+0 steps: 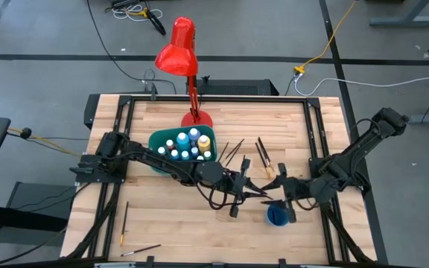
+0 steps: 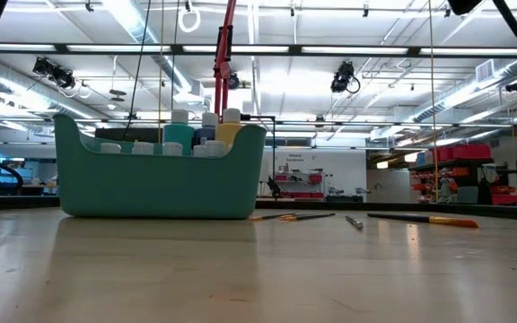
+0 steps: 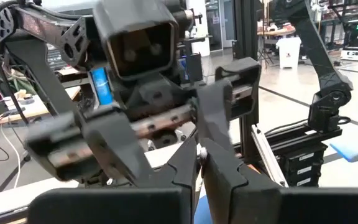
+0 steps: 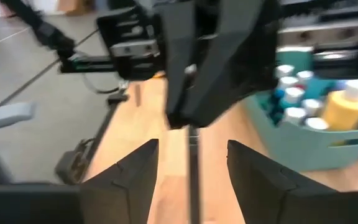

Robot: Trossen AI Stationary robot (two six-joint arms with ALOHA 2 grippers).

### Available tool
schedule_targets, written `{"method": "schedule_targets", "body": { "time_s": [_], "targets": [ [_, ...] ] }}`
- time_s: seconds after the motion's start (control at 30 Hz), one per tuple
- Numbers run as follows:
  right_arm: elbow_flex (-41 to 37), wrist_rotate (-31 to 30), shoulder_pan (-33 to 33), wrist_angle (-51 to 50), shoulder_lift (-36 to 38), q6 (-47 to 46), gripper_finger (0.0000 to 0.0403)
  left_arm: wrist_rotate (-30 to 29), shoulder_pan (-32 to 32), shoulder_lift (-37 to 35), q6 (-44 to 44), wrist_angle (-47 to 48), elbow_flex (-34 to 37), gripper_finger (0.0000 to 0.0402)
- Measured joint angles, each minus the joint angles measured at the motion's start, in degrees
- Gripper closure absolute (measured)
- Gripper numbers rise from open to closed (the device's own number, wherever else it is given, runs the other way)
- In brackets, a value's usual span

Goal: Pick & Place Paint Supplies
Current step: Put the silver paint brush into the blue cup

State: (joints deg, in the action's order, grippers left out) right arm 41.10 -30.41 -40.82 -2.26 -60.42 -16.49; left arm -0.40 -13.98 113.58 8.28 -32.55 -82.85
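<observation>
While the left gripper (image 1: 253, 186), pinched shut on a thin dark paintbrush (image 4: 193, 163), meets the spread-open right gripper (image 1: 272, 187) over the tabletop's (image 1: 162, 216) front-middle, the handover probably needs the right fingers (image 4: 257, 171) to close around the handle before the left lets go. Bare wood lies ahead, but the blue cup (image 1: 277, 216) sits just beside and the teal bin (image 1: 159, 160) of paint bottles (image 1: 188, 145) is near, so keep swings small.

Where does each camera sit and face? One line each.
High: overhead, facing down on the table; both arms show.
Low: tabletop height, level toward the bin; bits of arm at the top edges.
Left wrist: past shut left fingers toward the right arm.
Right wrist: past open right fingers toward the left fingers.
Shared: high, low, right wrist see the bin.
</observation>
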Motion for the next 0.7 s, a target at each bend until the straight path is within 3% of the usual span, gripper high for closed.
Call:
{"method": "schedule_targets", "body": {
  "time_s": [0.2,0.33,0.63,0.7],
  "targets": [
    [0.15,2.8,2.84,1.72,-1.96,-2.6,0.0241,0.0,-0.02,0.0,0.03,0.06,0.0,0.0391],
    [0.15,7.69,3.32,2.83,-0.8,-1.18,0.0278,0.19,0.0,0.0,-0.15,0.42,0.0,0.0389],
    [0.15,12.95,5.84,0.57,-0.4,-0.77,0.038,0.08,-0.04,0.0,0.48,0.12,0.0,0.0391],
    [0.15,13.36,6.17,0.57,-0.4,-0.45,0.0385,0.17,-0.04,0.0,0.46,0.14,0.0,0.0391]
  ]
}}
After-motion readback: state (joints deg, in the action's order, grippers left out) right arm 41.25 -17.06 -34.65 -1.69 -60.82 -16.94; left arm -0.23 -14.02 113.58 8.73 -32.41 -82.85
